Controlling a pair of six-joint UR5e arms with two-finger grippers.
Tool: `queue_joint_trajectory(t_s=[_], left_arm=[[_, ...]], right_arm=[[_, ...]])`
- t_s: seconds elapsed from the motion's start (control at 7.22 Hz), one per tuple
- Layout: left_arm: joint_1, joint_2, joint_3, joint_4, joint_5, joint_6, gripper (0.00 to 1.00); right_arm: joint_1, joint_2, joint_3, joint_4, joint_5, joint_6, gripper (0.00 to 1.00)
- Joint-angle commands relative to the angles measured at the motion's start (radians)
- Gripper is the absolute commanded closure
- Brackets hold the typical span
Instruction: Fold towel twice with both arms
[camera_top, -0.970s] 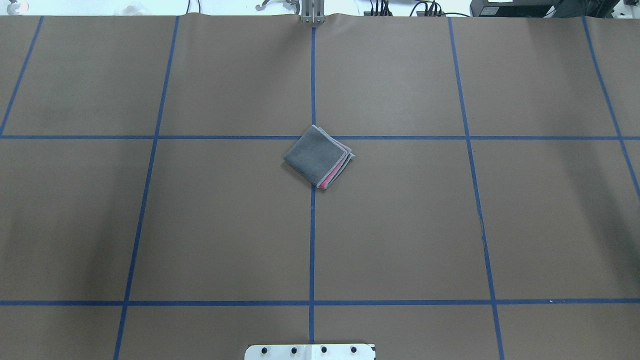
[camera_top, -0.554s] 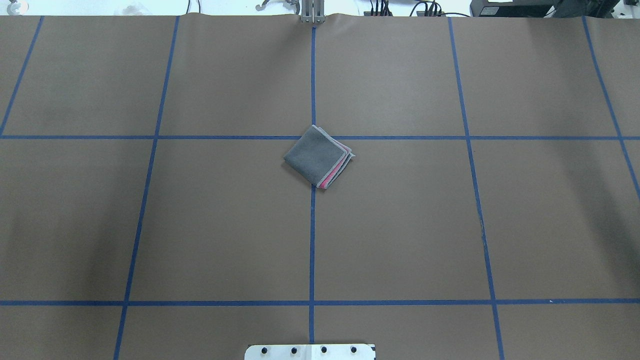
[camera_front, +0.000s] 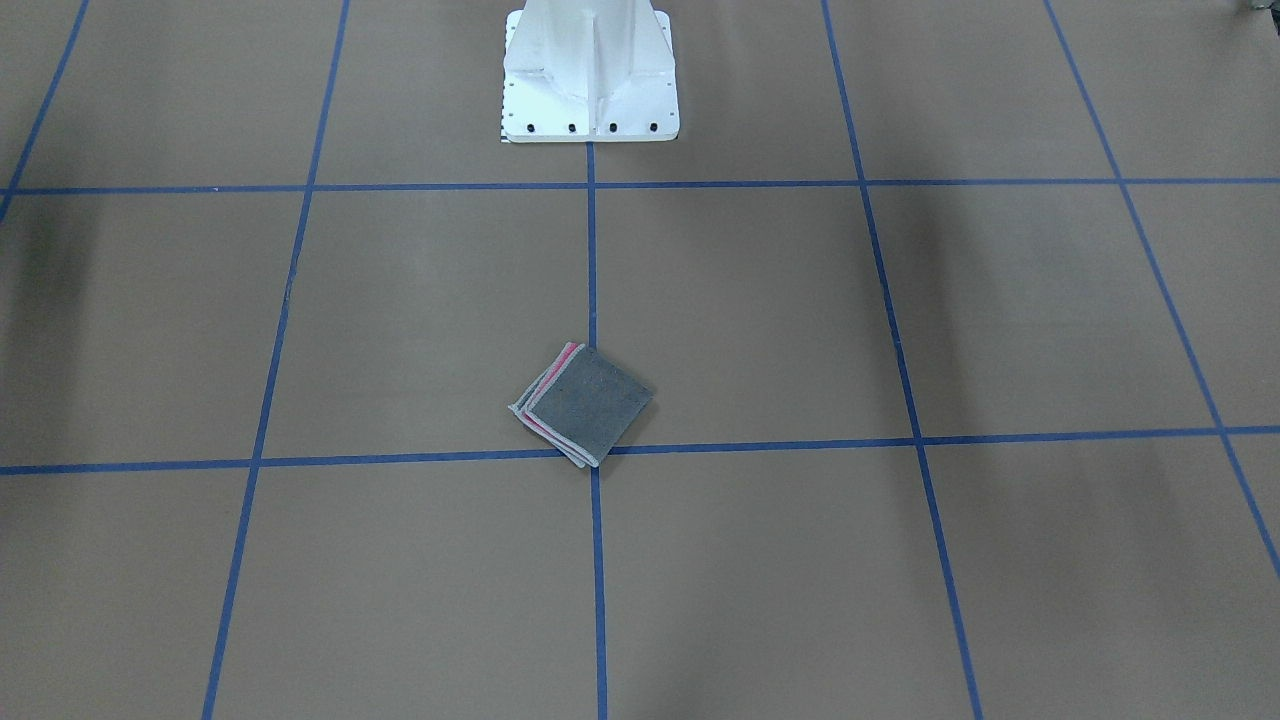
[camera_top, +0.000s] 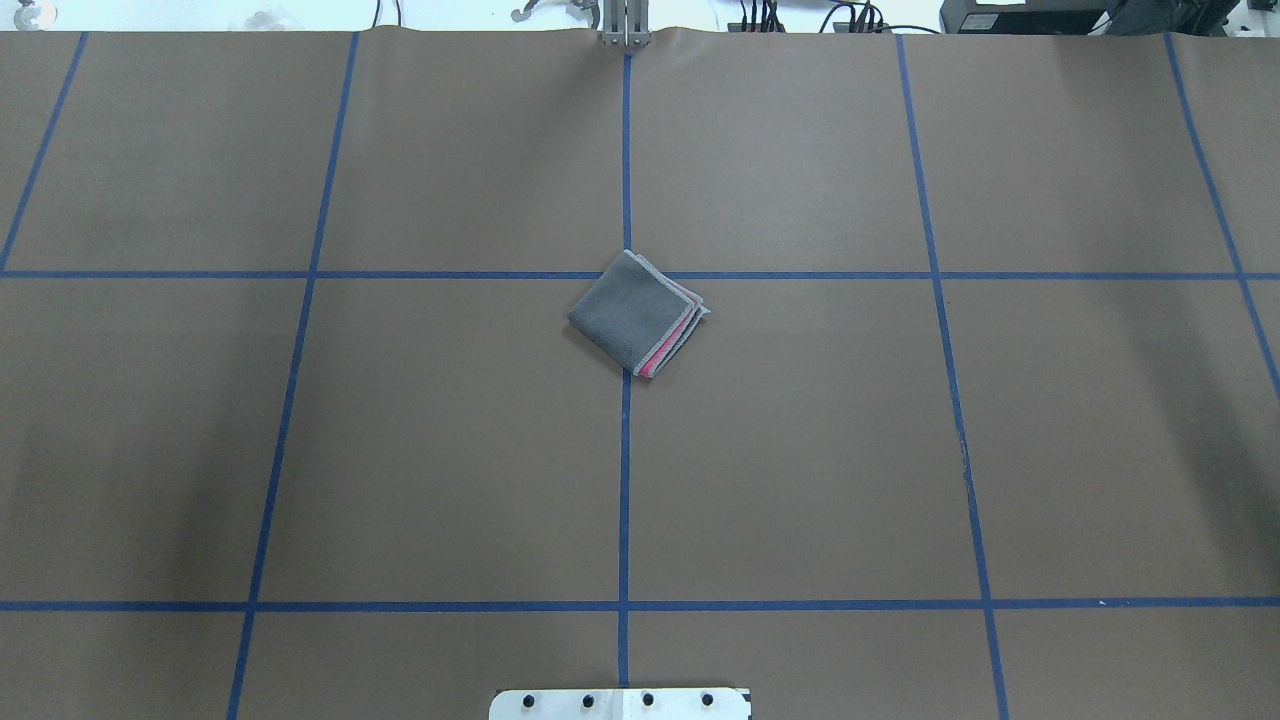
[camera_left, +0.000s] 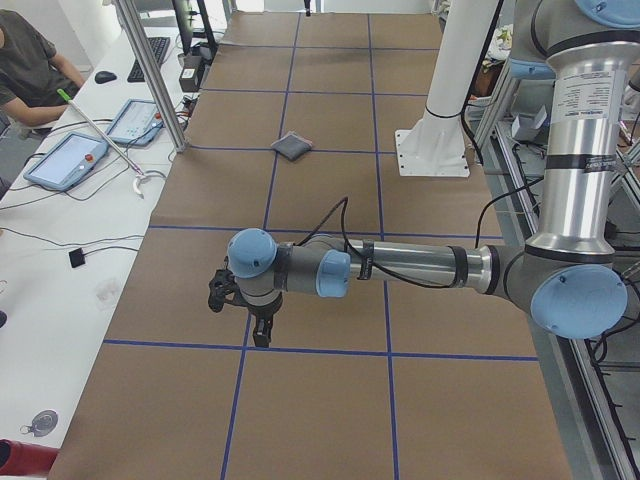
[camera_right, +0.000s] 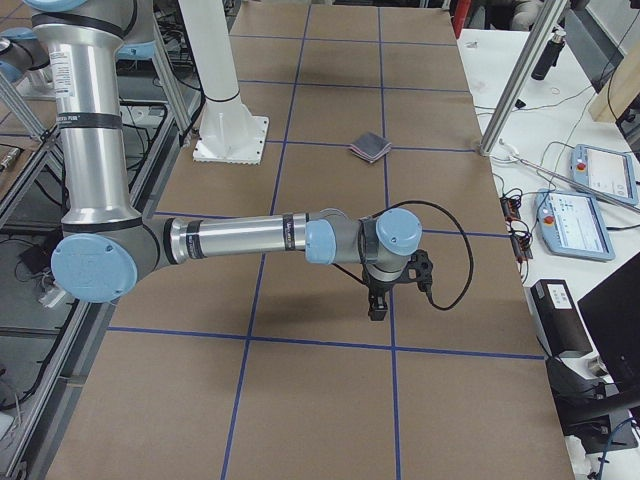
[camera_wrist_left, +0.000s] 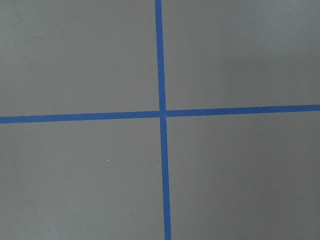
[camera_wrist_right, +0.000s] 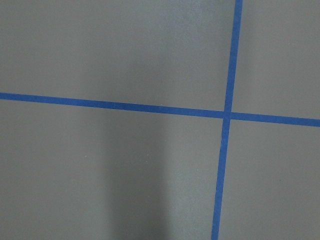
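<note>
You'll find the towel (camera_top: 636, 313) well apart from both claws. It is folded to a small square, dark grey face up, with pink layers and pale stitched edging showing along one side. It lies flat on the brown table cover (camera_top: 450, 450), on a crossing of the blue tape lines (camera_top: 624, 480).

The left claw (camera_left: 261, 338) hangs at the end of the left arm (camera_left: 400, 265), which reaches out low and level over the table. The claw points straight down, and its wrist camera looks onto a tape crossing (camera_wrist_left: 162, 113) directly beneath it. From this claw the towel sits far off along the table, toward the middle.

The right claw (camera_right: 377, 310) mirrors that at the other end, on the outstretched right arm (camera_right: 250, 238) and pointing down over another crossing (camera_wrist_right: 226, 115), with the towel again far beyond it. Both claws appear only in the side views, so you cannot tell whether either is parted or closed.
</note>
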Motion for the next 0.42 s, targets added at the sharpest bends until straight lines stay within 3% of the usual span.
queue_joint_trajectory(t_s=[0.0,0.28], left_arm=[[0.001,0.000,0.001,0.000,0.000,0.000,0.00],[0.001,-0.003,-0.001,0.000,0.000,0.000,0.00]], right_arm=[[0.000,0.002,-0.001,0.000,-0.003,-0.001,0.00],[0.000,0.002,-0.002,0.000,-0.010,0.000,0.00]])
